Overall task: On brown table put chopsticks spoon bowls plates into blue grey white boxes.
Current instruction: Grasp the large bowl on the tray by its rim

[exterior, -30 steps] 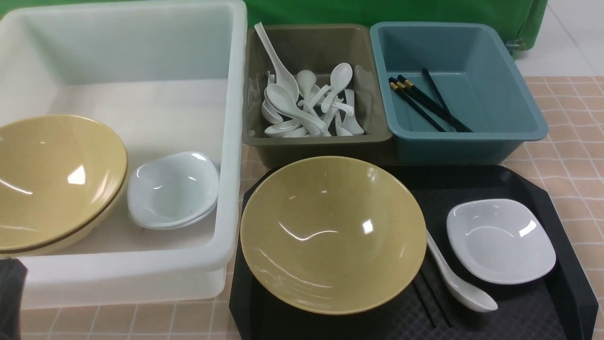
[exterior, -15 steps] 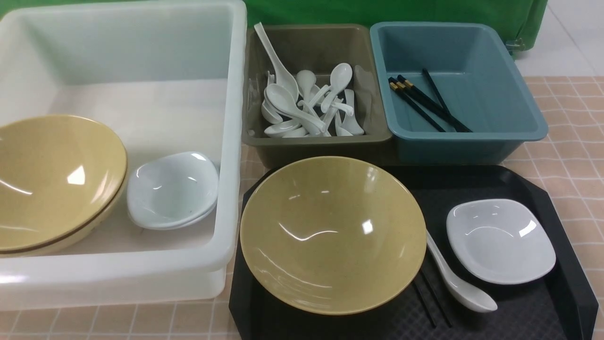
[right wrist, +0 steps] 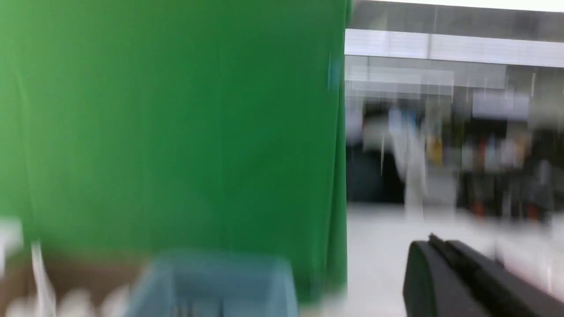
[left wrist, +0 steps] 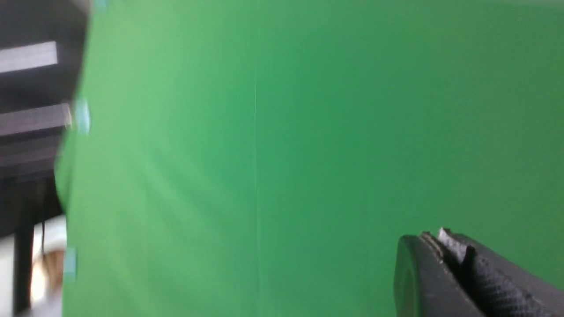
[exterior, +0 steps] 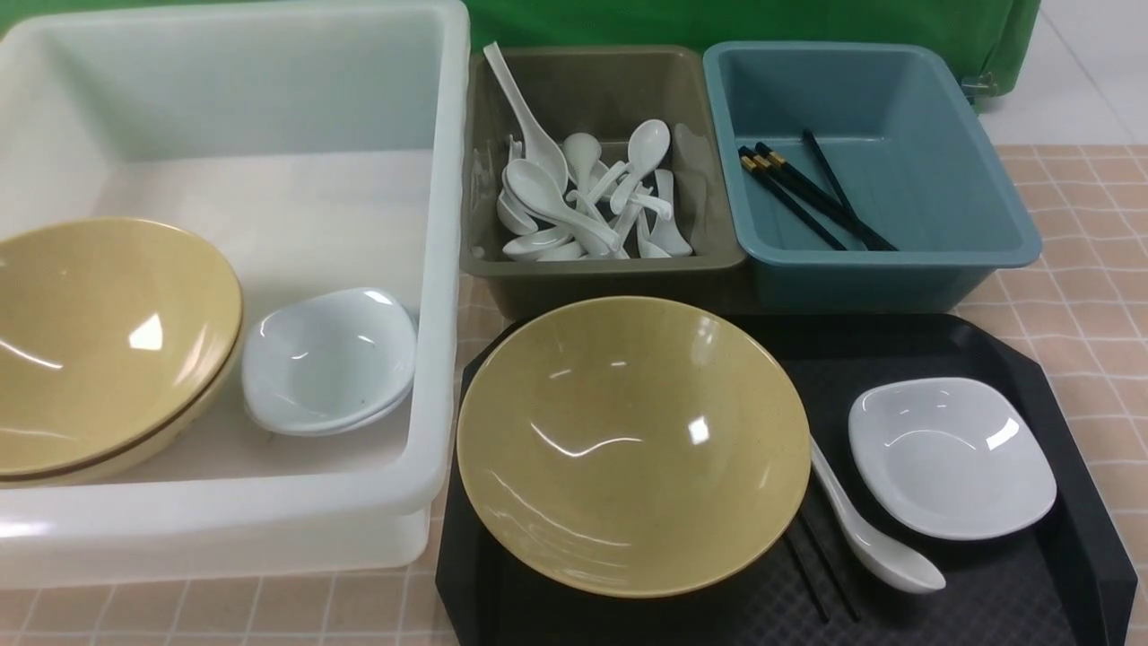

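Neither arm shows in the front view. The left end effector [left wrist: 445, 240] and the right end effector [right wrist: 434, 242] are each fully closed and carry nothing. On the black tray [exterior: 1031, 583] wait a yellow bowl [exterior: 632, 444], a white plate [exterior: 951, 458], a white ceramic spoon [exterior: 874, 538] and black chopsticks [exterior: 834, 579]. The spoon lies close against the bowl's rim and the chopsticks, so lifting one may drag another. I think the glossy bowl may also slip from narrow jaws.
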Tool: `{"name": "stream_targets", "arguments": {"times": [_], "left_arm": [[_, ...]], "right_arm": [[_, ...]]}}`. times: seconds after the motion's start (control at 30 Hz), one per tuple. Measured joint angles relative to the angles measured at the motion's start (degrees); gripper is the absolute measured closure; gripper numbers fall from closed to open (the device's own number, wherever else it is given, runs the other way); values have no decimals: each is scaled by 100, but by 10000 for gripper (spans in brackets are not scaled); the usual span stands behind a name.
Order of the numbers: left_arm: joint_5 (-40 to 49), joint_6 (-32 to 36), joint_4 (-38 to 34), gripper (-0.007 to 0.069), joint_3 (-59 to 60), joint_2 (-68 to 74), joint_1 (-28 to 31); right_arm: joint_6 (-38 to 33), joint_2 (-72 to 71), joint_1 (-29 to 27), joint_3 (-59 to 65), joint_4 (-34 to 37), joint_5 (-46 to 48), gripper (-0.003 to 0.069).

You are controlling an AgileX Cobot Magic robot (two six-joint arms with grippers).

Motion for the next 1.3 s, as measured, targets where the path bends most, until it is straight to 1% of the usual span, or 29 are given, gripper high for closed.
{"name": "stream_targets", "arguments": {"times": [0.07, 0.13, 0.17, 0.2, 0.27, 0.3, 0.33, 0.37, 0.4, 0.43, 0.47, 0.5, 0.53, 0.57, 0.6, 0.63, 0.67, 0.73, 0.77, 0.83, 0.87, 0.93, 1.07, 1.13, 1.23, 1.3], "left_arm": [[810, -198, -118, 622, -368, 537, 0], [1772, -242, -308, 622, -754, 1066, 0], [2316, -195, -439, 622, -974, 1363, 0], [2533, -155, -504, 622, -1061, 1485, 0], [3920, 441, -1229, 622, -1621, 2336, 0], [4007, 441, -1301, 622, -1621, 2398, 0], [4634, 1057, -1934, 622, -1914, 2894, 0], [4912, 1381, -2274, 622, -2026, 3135, -6], [5108, 1548, -2530, 622, -2079, 3309, -16], [5478, 2153, -3114, 622, -2272, 3733, -130], [5554, 2272, -3174, 622, -2318, 3783, -185], [5674, 2465, -3375, 622, -2406, 3971, -321], [5772, 2666, -3583, 622, -2601, 4352, -774], [5772, 2666, -3586, 622, -2601, 4391, -774], [5730, 2612, -3491, 622, -2831, 4737, -1431], [5730, 2612, -3466, 622, -2831, 4776, -1431], [5638, 2415, -3208, 622, -3014, 5065, -2009], [5501, 2096, -2718, 622, -3311, 5477, -2623], [5411, 1848, -2340, 622, -3507, 5783, -2978], [5328, 1574, -1964, 622, -3714, 6116, -3291], [5246, 1246, -1558, 621, -3975, 6536, -3597], [5224, 836, -965, 621, -4403, 7225, -3985], [5340, 382, -236, 621, -5011, 8271, -4429], [5426, 283, -176, 620, -5285, 8623, -4576], [5581, 354, -433, 620, -5578, 8936, -4692], [5644, 654, -917, 620, -5766, 8986, -4728]], "right_arm": [[-7, 392, 41, -169, 19, 895, 621], [-134, 806, 119, -339, 141, 1675, 621], [-304, 998, 181, -418, 279, 2034, 621], [-398, 1072, 208, -444, 352, 2169, 621], [-1253, 1525, 453, -516, 1026, 2866, 621], [-1330, 1558, 453, -516, 1090, 2866, 621], [-2009, 1869, 621, -518, 1698, 3202, 621], [-2234, 1973, 690, -523, 1903, 3292, 621], [-2451, 2041, 722, -523, 2036, 3366, 621], [-3000, 2334, 843, -523, 2560, 3498, 621], [-3126, 2365, 870, -523, 2609, 3521, 621], [-3348, 2510, 916, -523, 2801, 3555, 621], [-3661, 2711, 993, -523, 2985, 3568, 620], [-3691, 2734, 993, -523, 3002, 3562, 620], [-3846, 2903, 1035, -480, 3101, 3434, 620], [-3858, 2917, 1033, -480, 3109, 3416, 620], [-3892, 3010, 1033, -384, 3138, 3197, 620], [-3889, 3052, 1033, -224, 3153, 2854, 620], [-3877, 3074, 1033, -120, 3165, 2664, 620], [-3864, 3079, 1033, -53, 3190, 2565, 620], [-3864, 3079, 1033, -21, 3254, 2515, 619], [-3858, 3079, 1033, -17, 3441, 2481, 617], [-3854, 3079, 1033, -17, 3532, 2476, 616], [-3854, 3079, 1033, -17, 3561, 2476, 616], [-3860, 3079, 1033, -17, 3575, 2476, 615], [-3860, 3079, 1033, -17, 3580, 2453, 615]]}}
